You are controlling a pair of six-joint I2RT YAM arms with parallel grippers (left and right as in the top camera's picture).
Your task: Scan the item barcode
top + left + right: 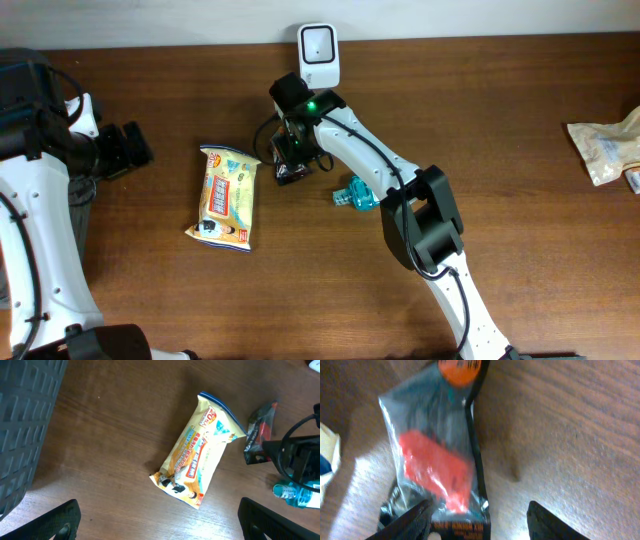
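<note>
A black packet (pixel 440 455) with red contents lies flat on the wooden table. It also shows as the black packet (pixel 290 170) in the overhead view and as the black packet (pixel 260 430) in the left wrist view. My right gripper (pixel 480 525) hangs over its near end with the jaws open. Its left finger (pixel 412 520) is at the packet's edge and the right finger stands off over bare wood. A white scanner (pixel 318 55) stands at the table's back edge, just behind the right gripper (pixel 290 155). My left gripper (pixel 160 530) is wide open and empty at the far left.
A yellow snack bag (pixel 228 197) lies left of the packet, and a teal bottle (pixel 357 194) lies on its side under the right arm. A beige bag (pixel 605 148) sits at the right edge. A dark slatted crate (pixel 25 425) stands beside the left arm.
</note>
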